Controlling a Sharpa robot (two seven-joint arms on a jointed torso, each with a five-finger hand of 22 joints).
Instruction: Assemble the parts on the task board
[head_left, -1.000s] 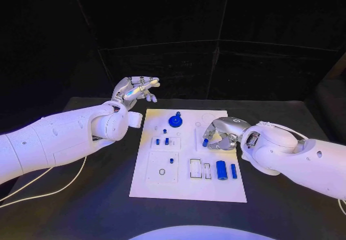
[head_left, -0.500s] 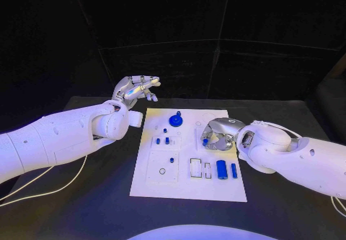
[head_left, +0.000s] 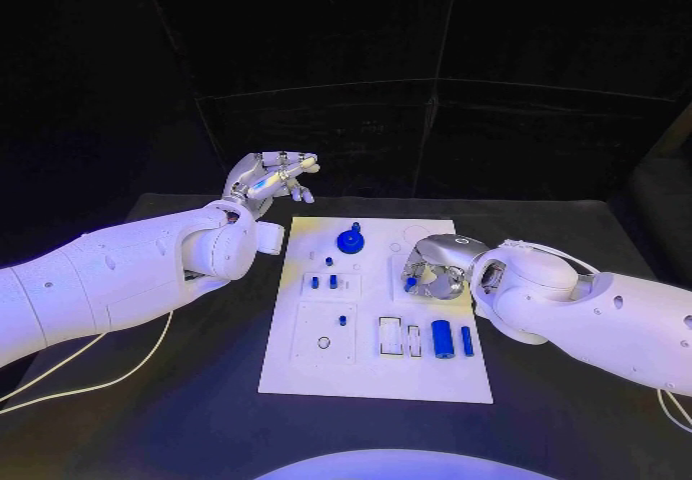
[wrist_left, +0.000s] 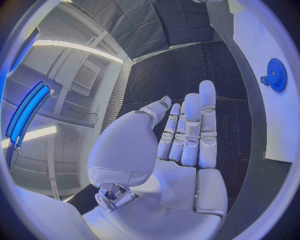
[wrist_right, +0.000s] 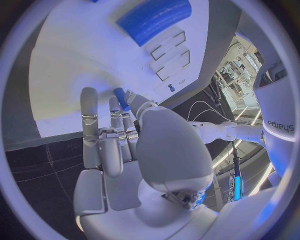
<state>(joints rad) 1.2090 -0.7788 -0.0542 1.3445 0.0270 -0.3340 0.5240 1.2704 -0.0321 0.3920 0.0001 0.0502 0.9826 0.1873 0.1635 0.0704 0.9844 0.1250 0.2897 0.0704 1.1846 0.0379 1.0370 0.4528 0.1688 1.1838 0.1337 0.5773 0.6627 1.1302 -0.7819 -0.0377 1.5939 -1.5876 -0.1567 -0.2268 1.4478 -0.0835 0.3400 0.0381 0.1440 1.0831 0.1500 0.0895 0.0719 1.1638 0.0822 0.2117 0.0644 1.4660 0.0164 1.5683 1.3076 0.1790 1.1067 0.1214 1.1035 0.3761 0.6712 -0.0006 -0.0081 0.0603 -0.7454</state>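
Right hand (head_left: 433, 272) pinching small blue part (wrist_right: 121, 99) over task board (head_left: 378, 375); left hand (head_left: 268, 178) empty, fingers spread, beyond board's far-left corner.

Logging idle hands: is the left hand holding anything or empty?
Empty: the left hand has its fingers straight and apart, nothing between them.

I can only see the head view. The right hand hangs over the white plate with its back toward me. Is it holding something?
Observer: Yes. The right wrist view shows the right hand pinching a small blue peg between its thumb and a finger, over the task board.
Operator: And the left hand, raised beyond the plate?
Observer: In the left wrist view the left hand has a bare palm and outstretched fingers, and it holds nothing.
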